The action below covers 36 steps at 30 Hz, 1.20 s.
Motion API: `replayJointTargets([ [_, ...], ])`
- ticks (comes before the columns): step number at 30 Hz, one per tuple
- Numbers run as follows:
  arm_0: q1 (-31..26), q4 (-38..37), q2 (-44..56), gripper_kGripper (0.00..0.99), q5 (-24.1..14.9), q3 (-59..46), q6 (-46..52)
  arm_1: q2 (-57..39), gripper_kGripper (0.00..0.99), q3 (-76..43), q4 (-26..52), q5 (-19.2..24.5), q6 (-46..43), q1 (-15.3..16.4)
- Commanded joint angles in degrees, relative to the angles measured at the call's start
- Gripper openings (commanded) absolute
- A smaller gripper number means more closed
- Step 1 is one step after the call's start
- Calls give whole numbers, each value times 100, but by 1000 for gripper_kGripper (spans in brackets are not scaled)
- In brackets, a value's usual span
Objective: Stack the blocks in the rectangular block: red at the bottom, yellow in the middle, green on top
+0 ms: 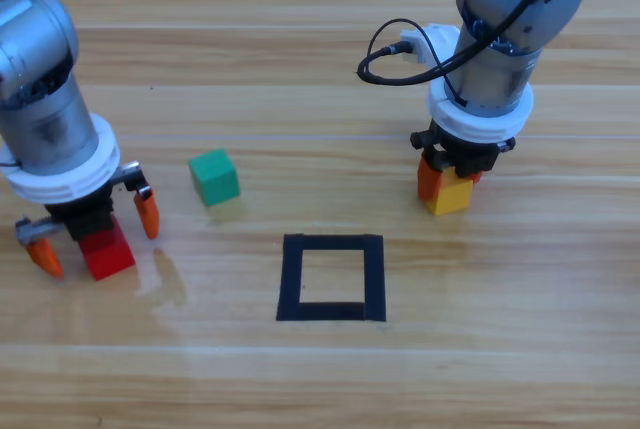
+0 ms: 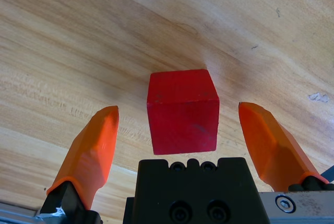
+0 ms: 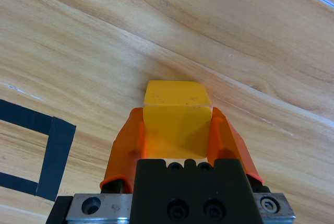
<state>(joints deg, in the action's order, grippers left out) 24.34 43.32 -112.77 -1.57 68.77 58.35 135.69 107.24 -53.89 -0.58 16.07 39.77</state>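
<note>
we see the left gripper spread wide around the small red cube; the right gripper is clamped on the small yellow cube beside the black tape square.

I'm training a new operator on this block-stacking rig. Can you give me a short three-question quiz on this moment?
1. True or false: the right gripper is shut on the yellow cube.
2. Multiple choice: the left gripper, jaws open, has which cube between them? A) the green cube B) the red cube C) none
3. Short answer: what lies inside the black tape outline on the table?

Key:
1. True.
2. B; the jaws stand on either side of it, not touching.
3. No block yet, only bare wood.
</note>
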Motion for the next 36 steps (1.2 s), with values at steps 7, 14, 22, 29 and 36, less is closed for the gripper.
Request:
replayJointTargets([
  [7, 45, -201, -457, 788, -54, -197, -8, -342, 0, -625, 177, -4, 133, -163],
  [14, 54, -201, -465, 396, -98, -215, -158, -649, 0, -985, 415, 181, 344, -163],
  [22, 212, 98, -448, 103, 209, 295, -1441, -878, 0, -1100, 423, 322, 538, -163],
  [29, 783, 291, -17, 101, 877, 506, -2170, -948, 0, -1143, 423, 330, 626, -163],
  [36, 2031, 1592, -430, 35, 438, 2000, -2434, -974, 0, -1161, 423, 348, 634, -163],
])
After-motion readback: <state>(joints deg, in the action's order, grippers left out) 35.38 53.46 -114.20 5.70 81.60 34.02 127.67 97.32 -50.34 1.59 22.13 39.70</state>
